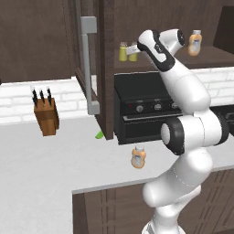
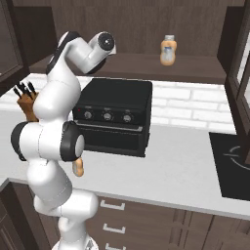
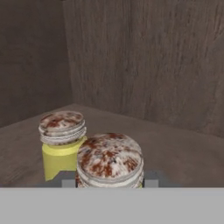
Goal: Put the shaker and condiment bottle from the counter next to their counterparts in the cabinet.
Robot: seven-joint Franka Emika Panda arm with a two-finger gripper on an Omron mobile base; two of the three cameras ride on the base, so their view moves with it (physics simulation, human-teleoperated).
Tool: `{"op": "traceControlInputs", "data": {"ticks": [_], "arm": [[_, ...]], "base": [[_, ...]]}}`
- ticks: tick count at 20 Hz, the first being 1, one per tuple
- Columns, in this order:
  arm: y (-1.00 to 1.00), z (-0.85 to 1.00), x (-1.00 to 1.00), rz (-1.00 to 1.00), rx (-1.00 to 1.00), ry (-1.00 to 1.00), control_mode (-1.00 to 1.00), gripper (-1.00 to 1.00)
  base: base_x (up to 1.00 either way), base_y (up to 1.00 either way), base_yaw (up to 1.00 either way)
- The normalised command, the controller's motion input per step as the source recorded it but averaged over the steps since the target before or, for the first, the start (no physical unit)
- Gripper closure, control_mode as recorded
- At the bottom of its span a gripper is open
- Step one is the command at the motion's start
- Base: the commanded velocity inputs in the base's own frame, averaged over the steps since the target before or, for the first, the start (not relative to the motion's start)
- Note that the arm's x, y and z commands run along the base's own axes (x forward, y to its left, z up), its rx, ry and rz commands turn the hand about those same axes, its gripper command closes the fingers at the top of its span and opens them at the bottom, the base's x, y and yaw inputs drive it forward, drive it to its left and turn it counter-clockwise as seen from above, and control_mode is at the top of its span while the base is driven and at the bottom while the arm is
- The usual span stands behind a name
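In the hand view, two yellow-green shakers with mottled caps stand close together in the cabinet's [image 3: 144,65] corner. My gripper [image 3: 109,180] is shut on the nearer shaker [image 3: 110,161], with a finger tip tight against each side. Its base is hidden. The counterpart shaker [image 3: 61,146] stands just behind it to the left. From the left base view, my gripper [image 1: 133,52] is up at the shelf beside the shakers [image 1: 123,51]. One orange condiment bottle [image 1: 138,156] stands on the counter [image 1: 41,173] in front of the oven. Its counterpart [image 1: 195,42] stands on the shelf [image 2: 146,66] to the right.
A black oven [image 1: 141,109] sits on the counter under the shelf. The open cabinet door [image 1: 103,68] with its grey bar handle [image 1: 89,64] hangs left of the shakers. A knife block [image 1: 45,116] stands at the left, and a small green thing [image 1: 99,134] lies by the door's foot.
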Motion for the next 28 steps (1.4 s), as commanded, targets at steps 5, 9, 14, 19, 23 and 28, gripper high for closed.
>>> {"op": "traceControlInputs", "data": {"ticks": [5,9,14,19,23,28], "arm": [[0.0,-0.12,0.09,0.0,0.0,-0.02,-1.0,-1.0],[0.0,-0.03,0.01,0.0,0.0,-0.02,-1.0,-1.0],[-0.22,0.03,-0.3,0.0,0.0,0.0,-1.0,-1.0],[-0.53,0.25,-0.56,0.0,0.0,-0.03,-1.0,-1.0],[-0.55,0.21,-0.88,0.0,0.0,-0.1,-1.0,-1.0],[-0.18,0.0,-1.0,0.0,0.0,-0.24,-1.0,-1.0]], "base": [[0.0,0.0,0.0],[0.0,0.0,0.0],[0.0,0.0,0.0],[0.0,0.0,0.0],[0.0,0.0,0.0],[0.0,0.0,0.0]]}}
